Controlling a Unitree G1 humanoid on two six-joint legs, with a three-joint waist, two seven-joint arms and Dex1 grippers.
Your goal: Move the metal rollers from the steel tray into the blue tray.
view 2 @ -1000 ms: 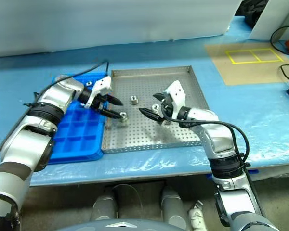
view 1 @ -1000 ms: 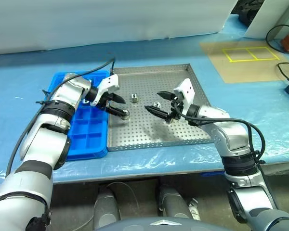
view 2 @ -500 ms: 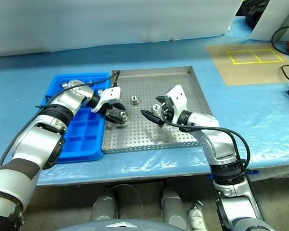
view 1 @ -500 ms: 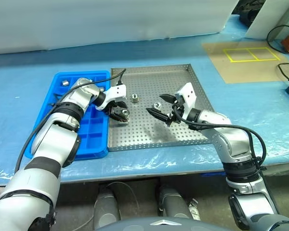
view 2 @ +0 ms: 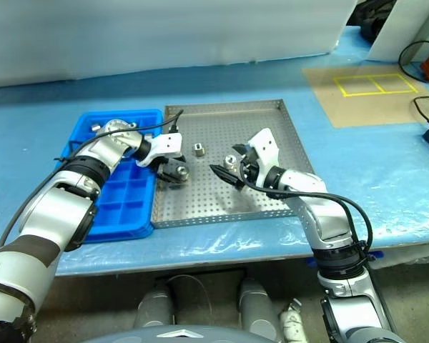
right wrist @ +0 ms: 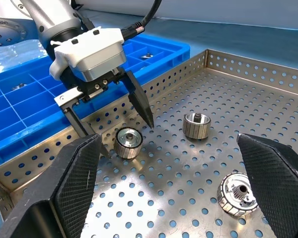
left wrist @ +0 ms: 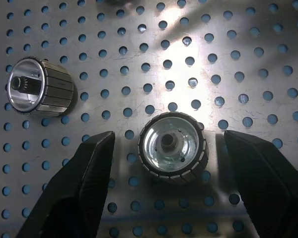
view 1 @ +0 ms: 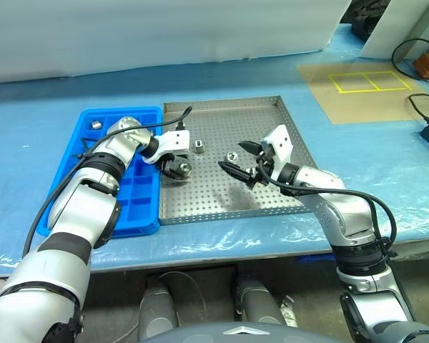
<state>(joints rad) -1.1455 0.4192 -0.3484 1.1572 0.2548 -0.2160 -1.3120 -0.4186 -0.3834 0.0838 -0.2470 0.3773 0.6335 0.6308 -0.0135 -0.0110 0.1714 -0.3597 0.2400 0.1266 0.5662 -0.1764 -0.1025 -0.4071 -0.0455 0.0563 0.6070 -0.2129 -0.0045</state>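
Head views: steel tray (view 1: 272,204) lies on the blue-covered table, with the blue tray (view 1: 132,214) touching its left rim. Three metal rollers rest on the steel tray's perforated floor: one (view 1: 184,168) near the left rim, a second (view 1: 199,147) just behind it, a third (view 1: 232,155) near the tray's middle. Left gripper (view 1: 175,166) points down over the first roller, fingers spread to either side of it. Right gripper (view 1: 237,158) hangs above the tray beside the third roller, jaws wide apart, holding nothing. A small metal piece (view 1: 96,123) sits in a far compartment of the blue tray.

Left wrist view: roller (left wrist: 173,144) stands on end on the tray floor, between the two black fingers (left wrist: 84,178), clear gaps either side. Second roller (left wrist: 39,92) stands on end nearby.

Right wrist view: left gripper (right wrist: 119,121) straddles the roller (right wrist: 127,142) near the tray rim; the other two rollers (right wrist: 196,125), (right wrist: 236,194) lie apart from it.
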